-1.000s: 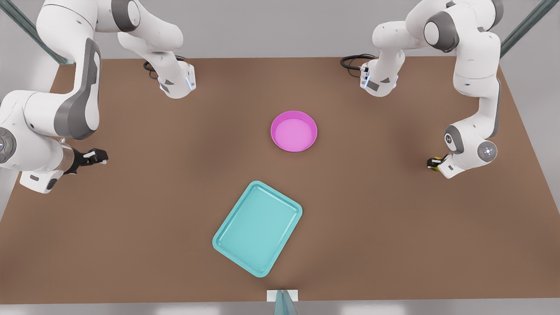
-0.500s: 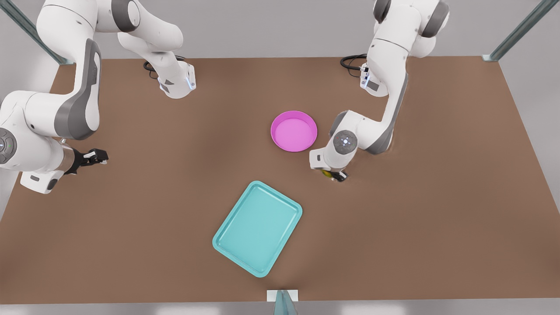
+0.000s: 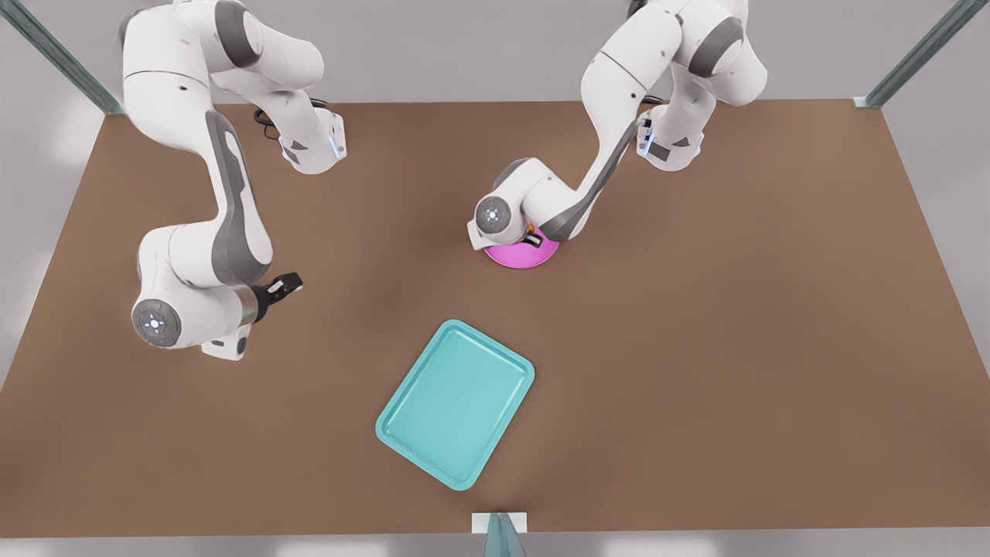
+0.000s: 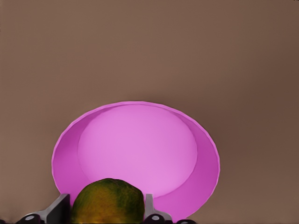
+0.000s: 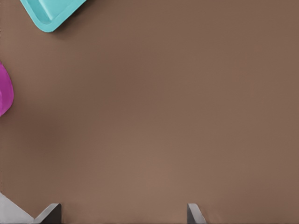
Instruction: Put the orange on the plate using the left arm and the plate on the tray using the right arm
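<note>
The orange [image 4: 108, 201], yellow-orange with a green patch, is gripped by my left gripper [image 4: 106, 212], shut on it just above the pink plate [image 4: 140, 149]. In the front view this gripper [image 3: 532, 237] hangs over the plate [image 3: 512, 259], whose near rim shows under the wrist. The turquoise tray [image 3: 456, 402] lies nearer the front edge, apart from the plate. My right gripper [image 3: 283, 287] is open over bare table on the front view's left, well away from the plate. Its wrist view shows the fingertips [image 5: 52, 211] wide apart, the plate's edge [image 5: 3, 93] and a tray corner [image 5: 46, 11].
The brown table [image 3: 735, 348] is bare on the front view's right and along the near side. Both arm bases [image 3: 313, 147] stand at the far edge with black cables. A small white bracket [image 3: 499, 524] sits at the near edge.
The left arm swung from the front view's right side to over the plate, carrying the orange. The right arm moved from the front view's left edge toward the table's middle.
</note>
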Robot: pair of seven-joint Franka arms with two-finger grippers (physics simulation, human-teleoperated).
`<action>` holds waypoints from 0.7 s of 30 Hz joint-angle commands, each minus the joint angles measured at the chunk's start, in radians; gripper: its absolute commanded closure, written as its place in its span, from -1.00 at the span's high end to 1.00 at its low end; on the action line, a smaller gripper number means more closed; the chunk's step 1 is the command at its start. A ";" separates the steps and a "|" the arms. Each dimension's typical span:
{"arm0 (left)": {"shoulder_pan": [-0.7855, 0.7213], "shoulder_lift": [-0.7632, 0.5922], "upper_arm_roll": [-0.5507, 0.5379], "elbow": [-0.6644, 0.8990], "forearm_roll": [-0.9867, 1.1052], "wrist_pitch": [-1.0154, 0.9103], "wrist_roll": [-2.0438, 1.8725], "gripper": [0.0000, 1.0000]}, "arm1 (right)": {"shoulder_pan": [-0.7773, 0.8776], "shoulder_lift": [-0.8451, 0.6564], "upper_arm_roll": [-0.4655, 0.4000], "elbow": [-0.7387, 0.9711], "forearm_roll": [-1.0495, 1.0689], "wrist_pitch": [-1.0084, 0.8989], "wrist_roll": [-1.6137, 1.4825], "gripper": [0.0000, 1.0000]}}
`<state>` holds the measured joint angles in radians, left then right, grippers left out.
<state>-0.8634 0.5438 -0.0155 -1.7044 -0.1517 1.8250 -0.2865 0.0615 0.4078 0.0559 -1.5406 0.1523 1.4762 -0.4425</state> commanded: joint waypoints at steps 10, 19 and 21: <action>0.104 -0.208 0.783 0.344 -0.149 -0.520 0.280 1.00 | 0.316 -0.181 0.007 -0.664 0.529 0.947 0.232 1.00; 0.790 -0.414 0.097 0.250 0.070 -0.404 0.425 1.00 | 0.630 0.015 0.035 -0.607 0.837 1.198 0.263 1.00; 0.794 -0.374 0.100 0.275 0.073 -0.423 0.415 1.00 | 0.649 0.037 0.041 -0.601 0.843 1.214 0.263 1.00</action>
<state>-0.0722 0.1606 0.0913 -1.4421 -0.1026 1.4068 -0.1165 0.7054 0.4360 0.0924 -2.1453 0.9513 2.5612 -0.2822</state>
